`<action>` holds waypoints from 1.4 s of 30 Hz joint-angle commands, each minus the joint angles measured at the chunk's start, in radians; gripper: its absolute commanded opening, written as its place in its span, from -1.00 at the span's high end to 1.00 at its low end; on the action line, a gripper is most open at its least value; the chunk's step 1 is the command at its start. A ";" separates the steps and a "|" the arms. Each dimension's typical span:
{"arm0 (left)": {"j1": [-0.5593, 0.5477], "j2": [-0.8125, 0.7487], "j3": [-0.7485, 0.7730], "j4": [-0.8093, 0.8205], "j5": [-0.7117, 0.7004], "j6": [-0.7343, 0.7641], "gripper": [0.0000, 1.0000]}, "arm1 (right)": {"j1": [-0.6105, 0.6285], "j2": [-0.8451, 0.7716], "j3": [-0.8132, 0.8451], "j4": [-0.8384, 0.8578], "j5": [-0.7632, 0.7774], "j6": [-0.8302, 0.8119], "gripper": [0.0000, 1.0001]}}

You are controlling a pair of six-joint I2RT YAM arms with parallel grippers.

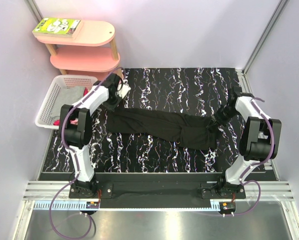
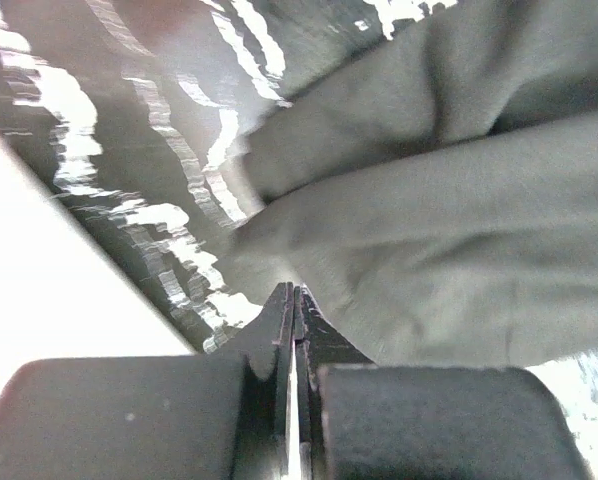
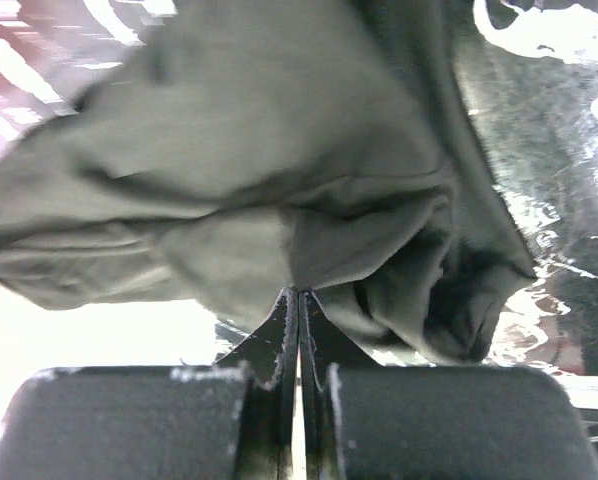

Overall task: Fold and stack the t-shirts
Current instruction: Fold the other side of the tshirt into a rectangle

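A black t-shirt (image 1: 159,125) lies stretched in a long band across the dark marbled table. At its left end my left gripper (image 1: 111,103) is shut, and in the left wrist view the closed tips (image 2: 294,291) meet the shirt's (image 2: 429,230) edge. At the right end my right gripper (image 1: 215,123) pinches a bunched fold; the cloth (image 3: 259,150) gathers straight out of the shut tips (image 3: 299,293). A grey t-shirt (image 1: 69,95) and a red one (image 1: 86,91) lie in the basket. The black shirt's print is hidden.
A white lattice basket (image 1: 45,109) stands off the table's left edge, close to the left arm. Behind it is a pink two-level shelf (image 1: 84,60) with a green book (image 1: 57,26) on top. Walls close in on both sides.
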 commanded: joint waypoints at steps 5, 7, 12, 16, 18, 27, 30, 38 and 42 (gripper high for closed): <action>0.022 -0.234 0.112 -0.122 0.048 0.050 1.00 | -0.002 -0.172 0.053 -0.071 -0.091 0.031 1.00; 0.025 -0.266 0.058 -0.126 0.062 0.056 1.00 | -0.002 -0.206 0.014 -0.070 -0.100 0.040 1.00; 0.025 -0.217 -0.052 -0.099 0.057 0.029 0.48 | -0.002 -0.275 -0.111 -0.055 -0.097 0.042 1.00; 0.025 -0.148 -0.062 -0.036 0.045 0.013 -0.11 | -0.002 -0.284 -0.135 -0.050 -0.093 0.036 1.00; 0.025 -0.108 -0.030 -0.033 0.051 0.003 -0.23 | -0.002 -0.286 -0.136 -0.050 -0.093 0.037 1.00; 0.023 -0.002 0.065 -0.011 0.020 0.006 -0.35 | -0.002 -0.277 -0.136 -0.041 -0.100 0.037 1.00; 0.023 0.022 0.093 -0.007 0.013 0.009 -0.35 | -0.002 -0.272 -0.136 -0.038 -0.103 0.039 1.00; 0.023 0.065 0.084 -0.004 0.016 0.016 -0.22 | -0.002 -0.264 -0.124 -0.041 -0.100 0.040 1.00; 0.023 0.064 0.062 0.001 0.020 0.015 -0.27 | -0.002 -0.258 -0.121 -0.038 -0.097 0.037 1.00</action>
